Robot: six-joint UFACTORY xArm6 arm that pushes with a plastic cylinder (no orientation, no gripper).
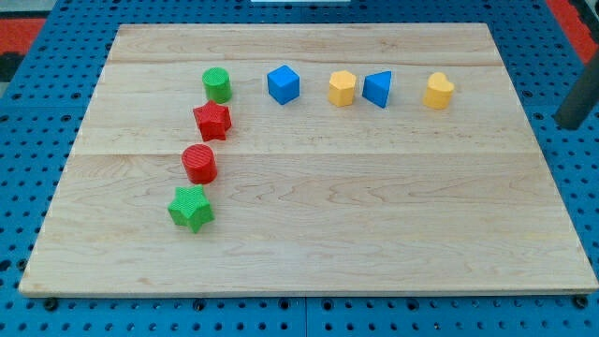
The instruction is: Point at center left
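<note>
My dark rod comes in at the view's right edge, and my tip is off the wooden board, over the blue pegboard, far to the right of all blocks. On the board's left, four blocks run top to bottom: a green cylinder, a red star, a red cylinder and a green star. Along the top, left to right, are a blue cube, a yellow hexagonal block, a blue triangular block and a yellow rounded block.
The board lies on a blue perforated table that shows on all sides. A red patch sits at the view's top left corner, and another red patch at the top right.
</note>
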